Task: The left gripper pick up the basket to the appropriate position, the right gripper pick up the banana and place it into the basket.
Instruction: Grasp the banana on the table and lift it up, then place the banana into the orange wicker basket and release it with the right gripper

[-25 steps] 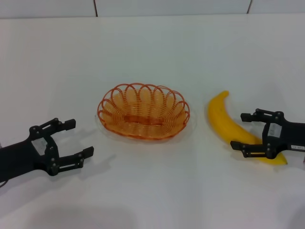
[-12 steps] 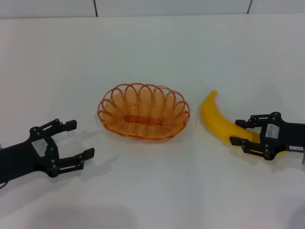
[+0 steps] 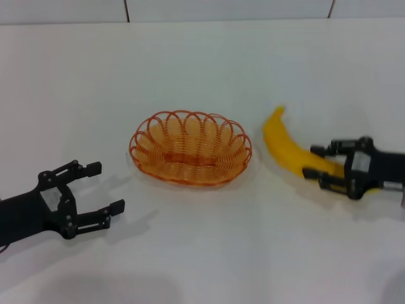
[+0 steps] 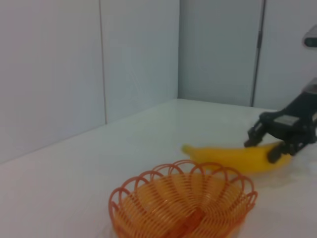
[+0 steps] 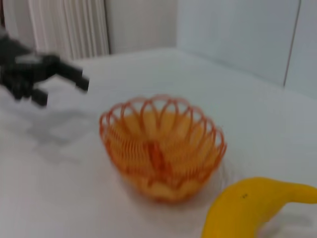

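One basket [image 3: 190, 148] is seen at the centre of the frame. One banana [image 3: 290, 151] is seen right of centre. Two grippers are counted: the left gripper [image 3: 100, 189] at lower left and the right gripper [image 3: 314, 163] at right. One tabletop [image 3: 202, 69] is shown.

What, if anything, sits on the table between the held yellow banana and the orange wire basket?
Nothing visible does. The right gripper has its jaws closed around the smooth yellow plastic-looking banana, and only bare white table separates it from the shallow oval orange wire basket. The left gripper waits open on the basket's far side.
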`<state>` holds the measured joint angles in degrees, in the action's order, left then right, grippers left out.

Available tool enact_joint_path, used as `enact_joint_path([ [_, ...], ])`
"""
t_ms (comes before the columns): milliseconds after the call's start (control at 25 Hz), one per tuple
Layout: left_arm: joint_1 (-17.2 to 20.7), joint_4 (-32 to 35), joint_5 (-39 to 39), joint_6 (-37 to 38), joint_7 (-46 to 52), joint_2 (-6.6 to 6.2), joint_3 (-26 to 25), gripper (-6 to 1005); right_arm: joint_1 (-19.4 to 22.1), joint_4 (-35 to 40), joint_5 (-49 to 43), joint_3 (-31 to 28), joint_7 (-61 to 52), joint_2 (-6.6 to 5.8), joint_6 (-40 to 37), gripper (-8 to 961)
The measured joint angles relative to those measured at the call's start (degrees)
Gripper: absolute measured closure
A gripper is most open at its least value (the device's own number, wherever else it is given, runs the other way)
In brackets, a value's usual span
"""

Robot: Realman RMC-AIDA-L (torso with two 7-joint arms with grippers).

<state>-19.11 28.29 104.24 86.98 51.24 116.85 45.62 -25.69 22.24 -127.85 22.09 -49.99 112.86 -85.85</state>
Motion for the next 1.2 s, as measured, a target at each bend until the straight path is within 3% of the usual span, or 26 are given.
enact_joint_path([
  [280,-0.2,0.1,0.1,0.1,-0.1,-0.04,0.0,108,-3.6,-0.2,10.9,0.6,1.8,0.43,-5.9,487],
  [400,-0.4,-0.1,0.1,0.1,-0.1,-0.04,0.1,108,-6.7,-0.4,11.3,1.0,3.2,2.59,-6.9,487],
  [520,-0.8,-0.1,0.1,0.2,-0.1,0.05,0.3,108,-9.0,-1.5,11.3,3.0,4.5,3.64,-5.5,487],
  [880,-1.3,-0.2,0.0,1.7,-0.1,0.06,0.2,108,-15.8,-13.2,11.4,8.0,10.8,3.91,5.0,486],
  [1200,-1.3,-0.2,0.0,1.7,0.0,0.10,0.1,108,-16.7,-16.6,11.4,8.1,14.6,4.14,9.5,486],
])
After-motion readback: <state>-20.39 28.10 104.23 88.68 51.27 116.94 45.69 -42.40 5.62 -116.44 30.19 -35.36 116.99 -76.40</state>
